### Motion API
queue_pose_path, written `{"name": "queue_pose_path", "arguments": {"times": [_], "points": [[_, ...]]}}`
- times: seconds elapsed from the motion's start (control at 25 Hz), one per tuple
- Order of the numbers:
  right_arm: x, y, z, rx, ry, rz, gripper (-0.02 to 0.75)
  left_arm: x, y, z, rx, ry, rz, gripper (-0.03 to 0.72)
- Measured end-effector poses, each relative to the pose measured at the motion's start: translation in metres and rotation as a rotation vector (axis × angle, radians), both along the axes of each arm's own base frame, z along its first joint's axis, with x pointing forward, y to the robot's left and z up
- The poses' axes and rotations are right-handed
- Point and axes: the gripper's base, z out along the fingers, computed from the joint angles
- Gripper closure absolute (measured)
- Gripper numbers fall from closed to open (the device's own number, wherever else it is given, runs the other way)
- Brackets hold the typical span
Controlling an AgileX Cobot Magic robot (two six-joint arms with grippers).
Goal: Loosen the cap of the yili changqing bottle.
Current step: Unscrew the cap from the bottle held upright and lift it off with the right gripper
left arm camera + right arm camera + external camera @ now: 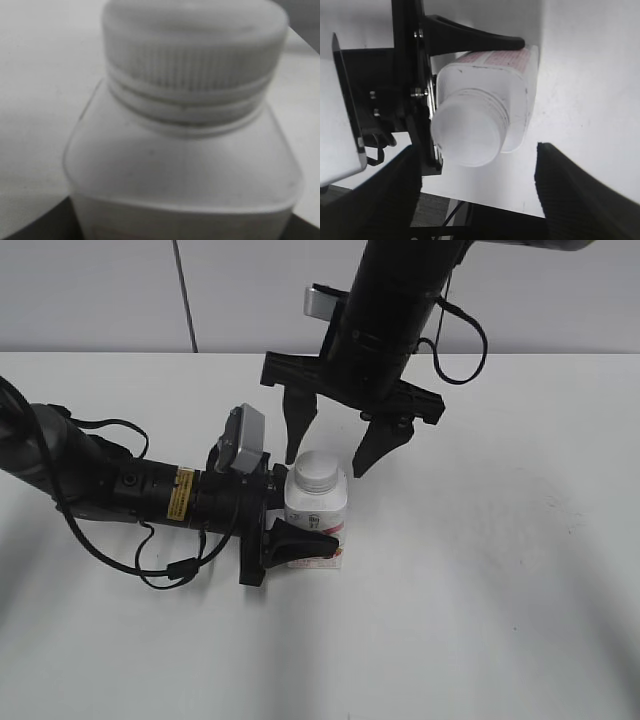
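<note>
The yili changqing bottle [318, 515] stands upright on the white table, a squat white bottle with a red-pink label band. Its ribbed white cap [319, 471] is on the neck. My left gripper [300, 540] is open around the bottle's body from the left. The left wrist view is filled by the bottle [185, 170] and its cap [195, 45]. My right gripper [335, 455] hangs open just above and behind the cap, one finger on each side. The right wrist view looks down on the cap [467, 132] and the bottle [512, 85] between my open fingers [477, 195].
The white table [480, 590] spreads all round the bottle. A pale wall stands behind the table's far edge [560, 353]. The left arm [110, 485] and its loose cables [170, 565] lie low over the table on the left.
</note>
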Motion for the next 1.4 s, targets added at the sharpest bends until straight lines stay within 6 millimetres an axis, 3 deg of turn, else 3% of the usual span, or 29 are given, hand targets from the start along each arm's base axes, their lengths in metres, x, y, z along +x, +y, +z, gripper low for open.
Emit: {"name": "queue_pose_path", "arguments": {"times": [1.16, 1.4], "points": [[0.005, 0.008, -0.013, -0.002, -0.025, 0.023, 0.183, 0.0, 0.0, 0.0, 0.0, 0.0, 0.0, 0.269], [0.007, 0.009, -0.024, -0.014, -0.004, 0.031, 0.183, 0.0, 0.0, 0.0, 0.0, 0.0, 0.0, 0.269]]}}
